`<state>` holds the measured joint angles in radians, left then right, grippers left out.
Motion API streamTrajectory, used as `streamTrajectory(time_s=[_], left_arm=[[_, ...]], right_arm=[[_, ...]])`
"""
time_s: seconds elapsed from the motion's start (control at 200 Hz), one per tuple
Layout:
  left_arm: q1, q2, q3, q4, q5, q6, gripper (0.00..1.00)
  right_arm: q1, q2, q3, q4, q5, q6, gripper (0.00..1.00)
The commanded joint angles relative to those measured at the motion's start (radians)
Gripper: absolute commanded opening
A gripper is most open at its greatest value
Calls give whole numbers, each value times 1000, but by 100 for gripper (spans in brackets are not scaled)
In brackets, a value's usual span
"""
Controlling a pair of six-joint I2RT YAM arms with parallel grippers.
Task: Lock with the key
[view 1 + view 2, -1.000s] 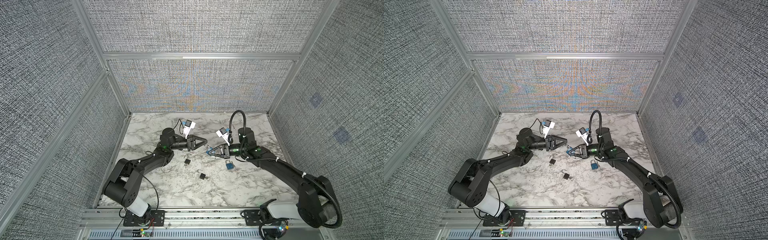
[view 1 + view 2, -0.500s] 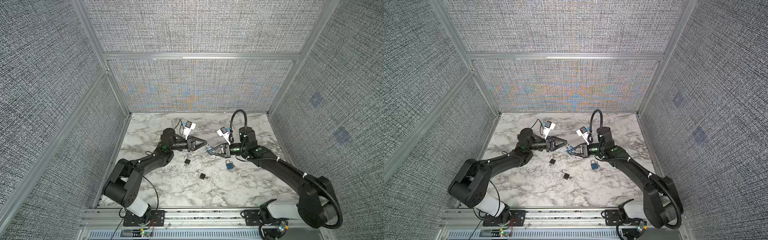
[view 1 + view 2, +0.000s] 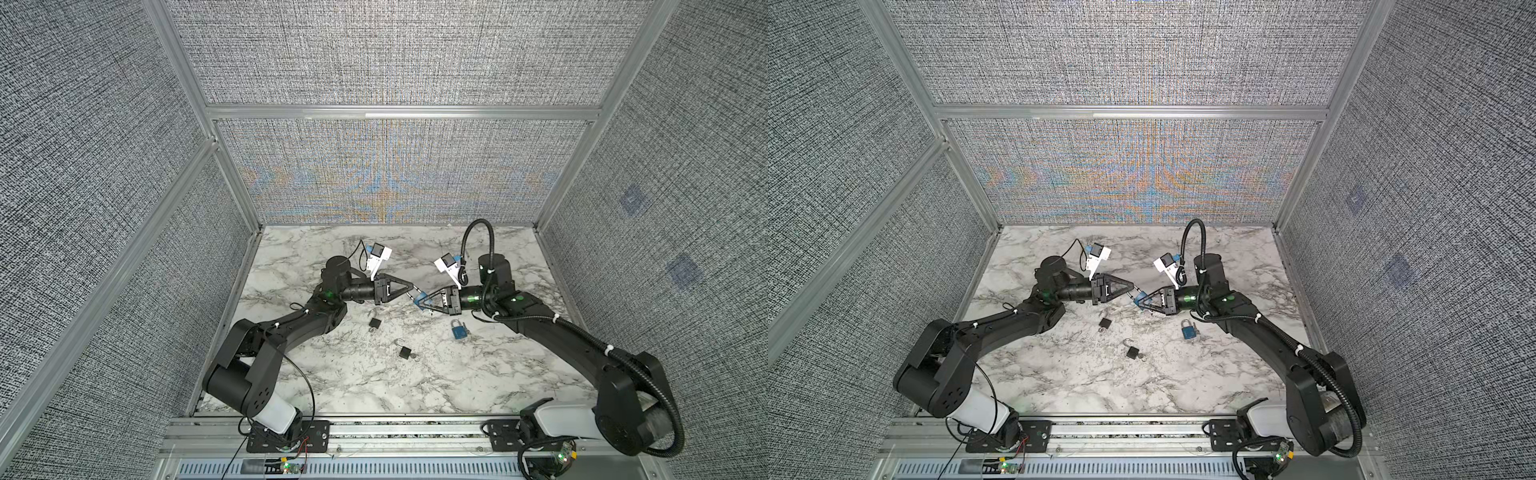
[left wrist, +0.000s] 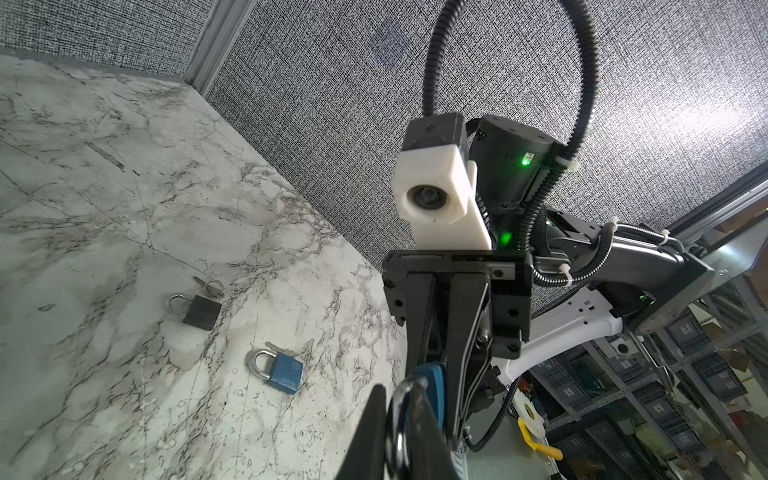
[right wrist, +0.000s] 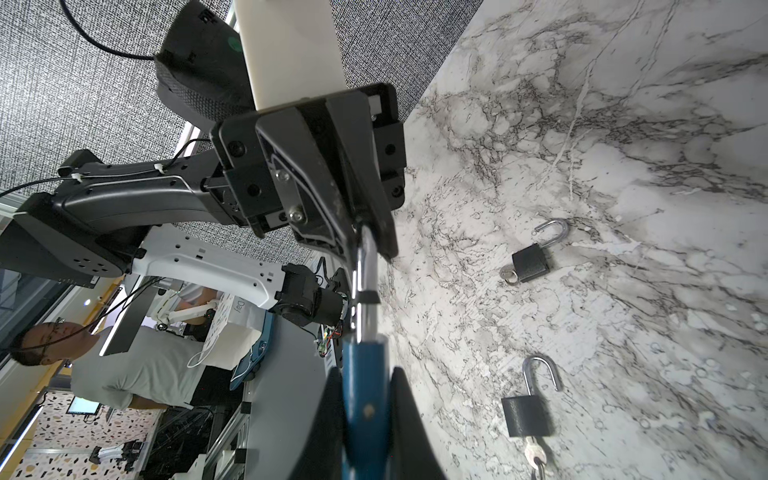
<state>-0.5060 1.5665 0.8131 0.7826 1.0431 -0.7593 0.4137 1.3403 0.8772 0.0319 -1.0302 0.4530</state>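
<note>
A blue padlock [image 5: 365, 395] is held off the marble table between the two arms. My right gripper [image 5: 365, 411] is shut on its blue body [image 3: 419, 300]. Its silver shackle [image 5: 365, 274] stands pulled out, and my left gripper [image 4: 401, 415] is shut on the shackle's bow [image 4: 400, 424]. In both top views the two grippers meet tip to tip, left gripper [image 3: 411, 286] against right gripper [image 3: 417, 302] near the table's middle. No key shows on the held padlock. A key [image 5: 534, 455] sticks out of a black padlock [image 5: 528, 419] lying on the table.
On the marble lie a second blue padlock [image 3: 458, 331] with its shackle down and a key beside it, and two black padlocks [image 3: 375, 323] [image 3: 405, 352] with open shackles. Grey fabric walls [image 3: 124, 208] enclose three sides, with an aluminium rail [image 3: 374, 428] in front.
My left gripper's jaws have closed onto the held padlock's shackle. Both arms stay almost where they were, and the right gripper keeps its grip.
</note>
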Motion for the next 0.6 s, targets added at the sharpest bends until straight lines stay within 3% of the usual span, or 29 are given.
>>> streamTrajectory(time_s=[0.0, 0.205, 0.405, 0.59], left_arm=[[1, 0, 3, -6, -3, 15, 10], [1, -2, 6, -18, -10, 24, 8], [1, 4, 9, -26, -20, 35, 0], [1, 6, 9, -23, -22, 31, 0]], right_arm=[[0, -8, 11, 28, -20, -3, 0], [0, -8, 10, 41, -31, 11, 0], [1, -23, 5, 66, -51, 37, 0], [1, -35, -1, 84, -50, 54, 0]])
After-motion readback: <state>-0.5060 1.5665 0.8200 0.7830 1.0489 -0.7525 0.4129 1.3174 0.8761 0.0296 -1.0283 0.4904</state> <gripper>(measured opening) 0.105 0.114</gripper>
